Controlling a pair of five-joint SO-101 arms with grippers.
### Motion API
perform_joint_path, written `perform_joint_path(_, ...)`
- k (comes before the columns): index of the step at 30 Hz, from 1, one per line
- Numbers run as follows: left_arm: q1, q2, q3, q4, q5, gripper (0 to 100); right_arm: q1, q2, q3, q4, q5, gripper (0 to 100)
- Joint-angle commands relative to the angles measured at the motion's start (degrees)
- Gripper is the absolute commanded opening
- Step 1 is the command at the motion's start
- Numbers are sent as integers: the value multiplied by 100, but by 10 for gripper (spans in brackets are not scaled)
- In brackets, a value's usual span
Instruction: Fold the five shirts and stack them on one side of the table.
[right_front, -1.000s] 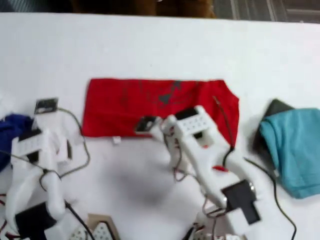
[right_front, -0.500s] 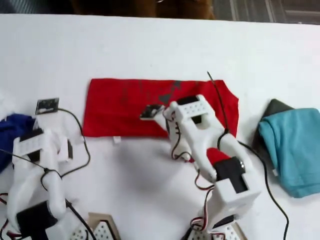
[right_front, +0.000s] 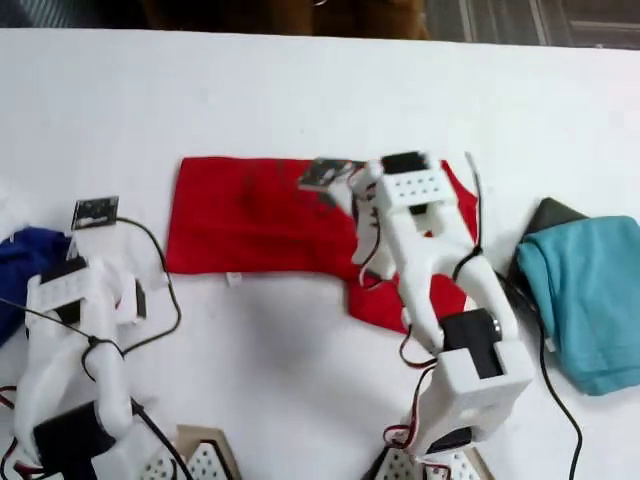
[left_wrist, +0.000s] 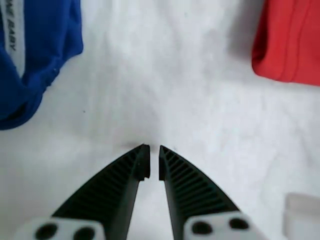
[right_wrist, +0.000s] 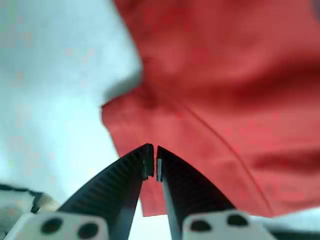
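A red shirt (right_front: 250, 215) lies flat across the middle of the white table (right_front: 300, 90). My right arm (right_front: 430, 250) reaches over its right half. In the right wrist view my right gripper (right_wrist: 151, 161) is shut on nothing above the red shirt (right_wrist: 215, 75). A loose red fold (right_front: 385, 300) hangs past the shirt's near edge beside the arm. My left arm (right_front: 70, 300) stands at the near left. Its gripper (left_wrist: 150, 162) is shut on nothing above bare table, between a blue shirt (left_wrist: 35, 55) and the red shirt's edge (left_wrist: 287, 40).
A folded teal shirt (right_front: 590, 295) lies at the right edge on top of a dark garment (right_front: 552, 215). The blue shirt (right_front: 25, 255) is bunched at the left edge. Cables trail from both arms, and the arm bases stand at the near edge.
My right arm has swung toward the far side and to the right over the red shirt, with the red fold staying where it was. The left arm has stayed put.
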Motion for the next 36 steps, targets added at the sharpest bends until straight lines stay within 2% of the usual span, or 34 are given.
perform_joint_path(1, -35, -167, 4, -53, 0, 59, 101, -13, -264, 277, 26, 20)
perform_joint_path(4, -35, -167, 4, -53, 0, 59, 84, -22, -70, 558, 431, 22)
perform_joint_path(7, -35, -167, 4, -53, 0, 59, 127, -22, 246, 567, 527, 35)
perform_joint_path(12, -44, -167, 4, -53, 9, 59, -259, -13, 703, 251, 519, 186)
perform_joint_path(14, -44, -167, 4, -53, 9, 59, -391, -13, 826, 145, 519, 211)
perform_joint_path(24, -53, -167, 4, -53, 9, 59, -637, -13, 1653, -295, 492, 191)
perform_joint_path(31, -53, -167, -4, -53, 18, 59, -681, 435, 1670, -470, 475, 191)
perform_joint_path(36, -53, -167, -4, -53, 18, 59, -673, 1138, 1169, -418, -62, 180)
